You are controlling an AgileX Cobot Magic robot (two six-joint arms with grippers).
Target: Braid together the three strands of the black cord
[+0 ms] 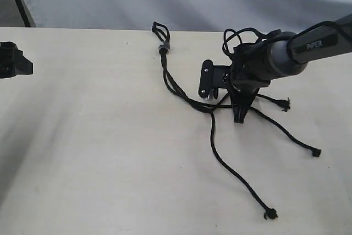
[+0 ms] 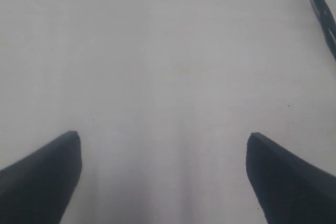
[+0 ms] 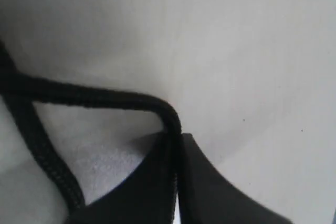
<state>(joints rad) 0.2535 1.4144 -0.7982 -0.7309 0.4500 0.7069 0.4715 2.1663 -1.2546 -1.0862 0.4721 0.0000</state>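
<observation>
1. The black cord lies near the middle of the worktop. Its grey band sits toward 12 o'clock. The three strands run from the band together, then fan out toward 3, 4 and 5 o'clock.
2. The right fingers are clenched on one strand just past where the strands part; I cannot tell which of the three it is.
3. The left fingers are spread wide and grasp nothing. They hang over bare worktop at 9 o'clock, well apart from the cord.
4. The step in hand looks like an early crossing — the stretch below the band seems interlaced, while the long tails lie loose.
5. The next move calls for carrying the held strand over its neighbour and laying it between the other two, with gentle tension.
6. Several things stand in the way:
   - The arm's cables loop at 12 o'clock of the right fingers and resemble the cord.
   - The arm hides part of the crossing.
   - Nothing pins the band — a pull may drag the whole cord.
</observation>
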